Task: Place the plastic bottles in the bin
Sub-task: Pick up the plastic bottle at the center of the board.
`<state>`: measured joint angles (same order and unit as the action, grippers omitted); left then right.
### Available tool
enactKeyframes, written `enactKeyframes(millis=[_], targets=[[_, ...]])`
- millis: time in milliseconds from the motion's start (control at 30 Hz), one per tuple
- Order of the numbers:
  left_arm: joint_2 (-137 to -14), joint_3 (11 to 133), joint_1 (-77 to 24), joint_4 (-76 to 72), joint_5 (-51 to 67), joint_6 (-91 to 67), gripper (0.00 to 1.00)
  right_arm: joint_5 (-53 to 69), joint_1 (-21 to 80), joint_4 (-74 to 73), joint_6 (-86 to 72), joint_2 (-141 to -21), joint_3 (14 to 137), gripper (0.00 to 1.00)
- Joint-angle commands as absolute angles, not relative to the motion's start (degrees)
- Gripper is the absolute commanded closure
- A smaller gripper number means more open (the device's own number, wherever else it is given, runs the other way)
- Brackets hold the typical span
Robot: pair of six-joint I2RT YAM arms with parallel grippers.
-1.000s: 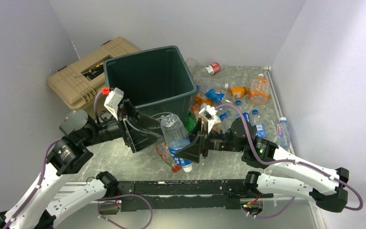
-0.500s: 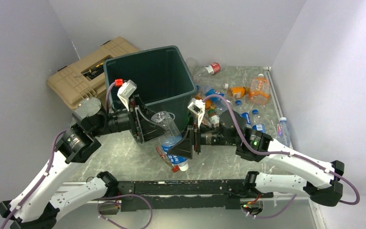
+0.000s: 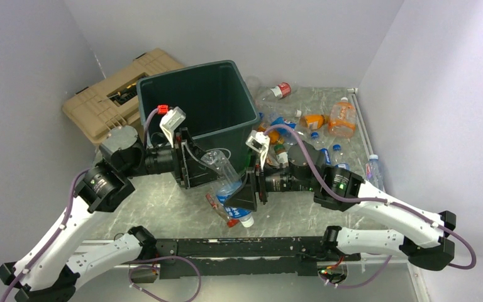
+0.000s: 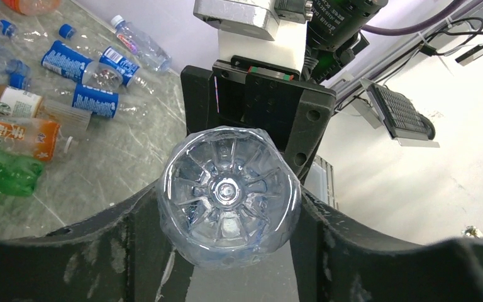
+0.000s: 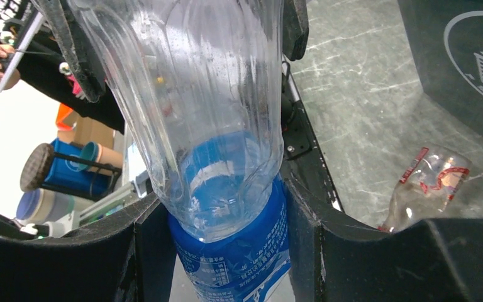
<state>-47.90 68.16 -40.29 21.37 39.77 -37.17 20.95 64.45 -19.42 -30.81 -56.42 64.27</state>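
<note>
Looking from above, the bottle (image 3: 225, 178) slants just before the bin (image 3: 195, 104), spanning left gripper (image 3: 209, 165) and right gripper (image 3: 244, 196). Left wrist: fingers (image 4: 100, 251) flank its base; clamped, I cannot tell. Right wrist: blue label pinched; release only once left holds.

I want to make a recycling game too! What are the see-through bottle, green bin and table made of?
The clear bottle looks like thin glossy plastic: see-through, with moulded ribs on its base. The bin seems thick dark green plastic, smooth, slightly shiny. The table looks like grey veined stone or a printed laminate; I cannot tell which.
</note>
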Motion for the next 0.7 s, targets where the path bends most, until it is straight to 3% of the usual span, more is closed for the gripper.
enactKeyframes(millis=[0, 167, 367, 400, 433, 667], targets=[[-48.5, 69.7, -40.3, 19.6, 44.3, -36.5, 0.42, 20.0, 64.5, -20.4, -29.3, -56.9, 67.1, 0.61], [-48.7, 69.6, -40.3, 19.1, 44.7, -36.4, 0.68, 20.6, 64.5, -21.2, -28.7, -57.0, 67.7, 0.58], [-45.7, 69.1, -40.3, 16.2, 39.8, -36.1, 1.0, 19.4, 64.5, -19.4, -28.7, -52.4, 66.4, 0.1], [-44.9, 69.0, -40.3, 15.7, 37.4, -36.2, 1.0, 18.9, 64.5, -18.6, -28.6, -50.9, 65.4, 0.02], [-43.7, 68.7, -40.3, 14.7, 34.7, -36.5, 1.0, 18.3, 64.5, -17.3, -28.6, -49.1, 64.3, 0.0], [-37.2, 63.1, -40.3, 1.7, 14.1, -44.3, 1.0, 9.0, 64.5, -2.7, -29.7, -35.2, 53.3, 0.0]])
